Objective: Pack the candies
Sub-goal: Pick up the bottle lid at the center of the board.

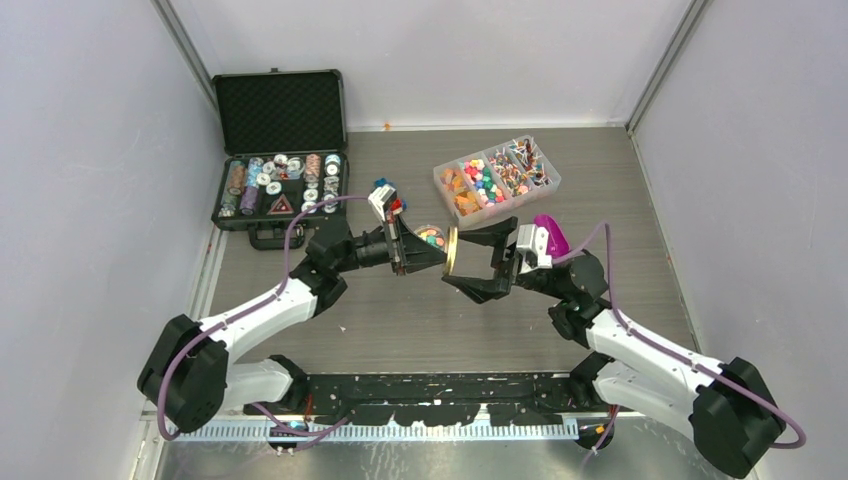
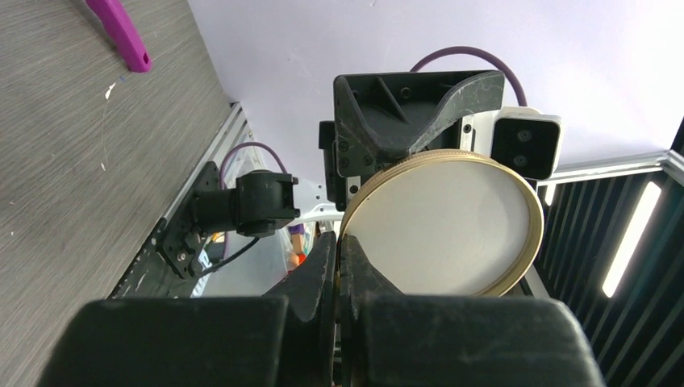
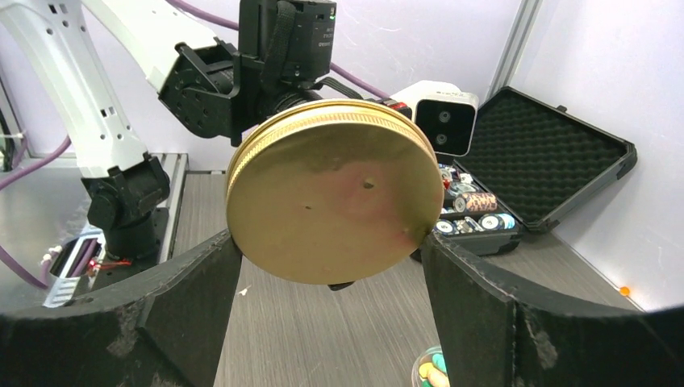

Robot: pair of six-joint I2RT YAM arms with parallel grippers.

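While most of the candies [image 1: 497, 178] lie sorted in a clear compartment tray [image 1: 553, 181] toward the back of the tabletop [image 1: 400, 320], a few more show in the open mouth of a small clear jar [image 1: 432, 238] just beside the left gripper [image 2: 336, 258]. The tray's long axis runs across the tabletop on a slight slant, its right end farther back. Single sweets are too small to tell which way any one points.

The left jaws are pressed fully together, and the thin rim of a gold metal lid shows between them; whether they touch the jar I cannot tell. The right gripper [image 3: 329, 250] has its jaws spread wide and clamped on the rim of the same gold metal lid [image 3: 323, 210] – one finger on each side. The lid stands on edge above the tabletop, its pale inner face turned toward the left arm and its brassy outer face toward the right wrist.

An open black foam-lined case [image 1: 280, 110] of metal-rimmed spools sits far left. A purple plastic tool [image 1: 552, 235] lies just behind the right gripper.
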